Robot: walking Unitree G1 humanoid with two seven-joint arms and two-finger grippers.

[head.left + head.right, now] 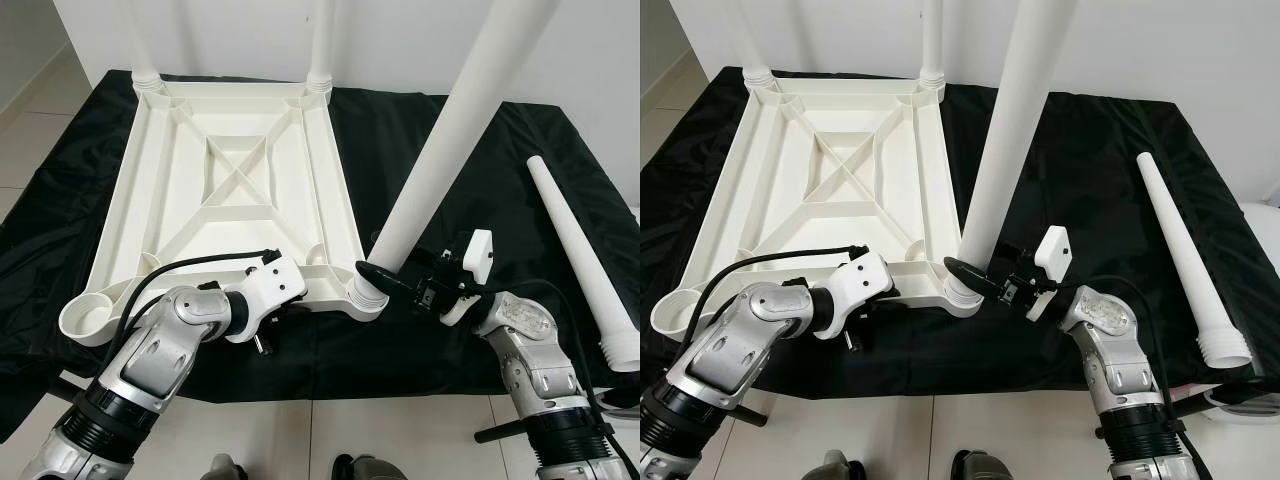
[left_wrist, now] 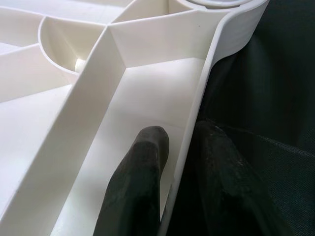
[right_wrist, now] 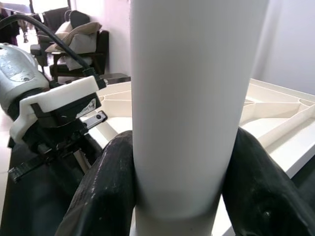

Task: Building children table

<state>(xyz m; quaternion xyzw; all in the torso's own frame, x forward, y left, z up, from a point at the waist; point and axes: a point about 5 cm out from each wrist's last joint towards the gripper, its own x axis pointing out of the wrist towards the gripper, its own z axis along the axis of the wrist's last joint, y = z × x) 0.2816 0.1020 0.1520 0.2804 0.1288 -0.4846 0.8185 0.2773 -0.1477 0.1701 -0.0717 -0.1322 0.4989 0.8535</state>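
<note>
A white plastic tabletop (image 1: 230,190) lies upside down on a black cloth, with two legs (image 1: 322,40) standing in its far corner sockets. A third white leg (image 1: 450,140) stands tilted in the near right socket (image 1: 366,298). My right gripper (image 1: 385,272) is shut on this leg just above the socket; its fingers (image 3: 106,187) press both sides of the tube. My left gripper (image 2: 177,147) pinches the tabletop's near rim (image 2: 197,123), one finger inside and one outside. The near left socket (image 1: 88,316) holds no leg. A fourth leg (image 1: 585,260) lies loose on the cloth at the right.
The black cloth (image 1: 470,180) covers a table under everything, with pale tiles (image 1: 330,430) at its near edge. A white wall stands behind. A chair with cushions (image 3: 81,34) shows in the right wrist view.
</note>
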